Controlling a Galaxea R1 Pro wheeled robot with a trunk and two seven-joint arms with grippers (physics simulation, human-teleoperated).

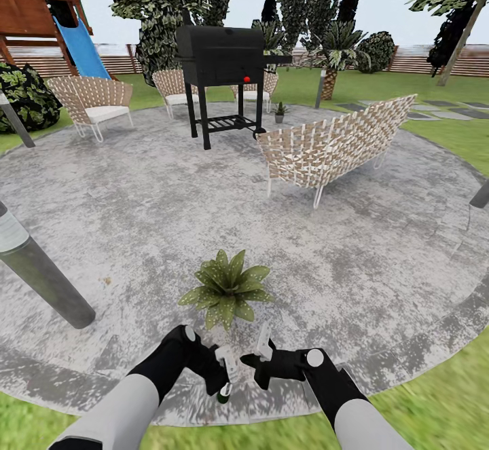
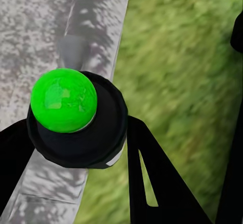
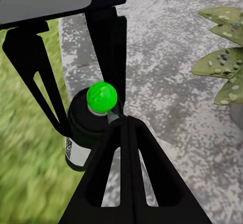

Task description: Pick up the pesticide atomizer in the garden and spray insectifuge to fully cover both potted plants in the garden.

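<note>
Right now the left claw [image 1: 225,368] is clenched on the pesticide atomizer [image 1: 223,393], its green tip [image 2: 64,100] showing between the fingers, low over the patio [image 1: 380,267] edge just short of the nearer potted plant [image 1: 226,289]. The right claw [image 1: 263,353] is clenched on nothing. To spray well, aim the tip squarely at the leaves and sweep the whole rosette; the 2nd plant [image 1: 279,112] waits beyond the grill [image 1: 221,63].

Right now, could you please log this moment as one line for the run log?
left gripper: shut on slim dark green-tipped atomizer bottle | right gripper: shut, beside bottle | speckled broad-leaved potted plant: just ahead on grey stone patio
</note>
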